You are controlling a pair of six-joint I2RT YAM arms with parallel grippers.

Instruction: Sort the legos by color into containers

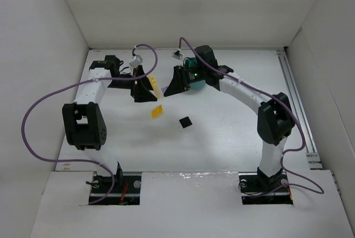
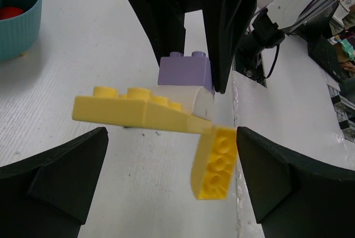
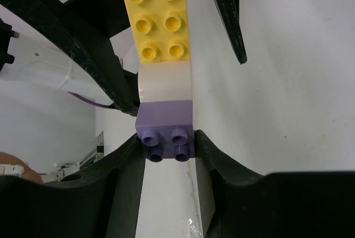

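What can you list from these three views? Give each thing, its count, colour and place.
stacked yellow brick: 1, yellow, one end of the held stack
white brick: 1, white, middle of the stack
purple brick: 1, pale purple, other end of the stack
loose yellow brick: 1, yellow, in mid-air near the held stack
black brick: 1, black, on the table
red brick: 1, red, inside a dish compartment
teal dish: 1, teal, far side
table: 1, white
left gripper: 1, black, open
right gripper: 1, black, clamping the purple brick
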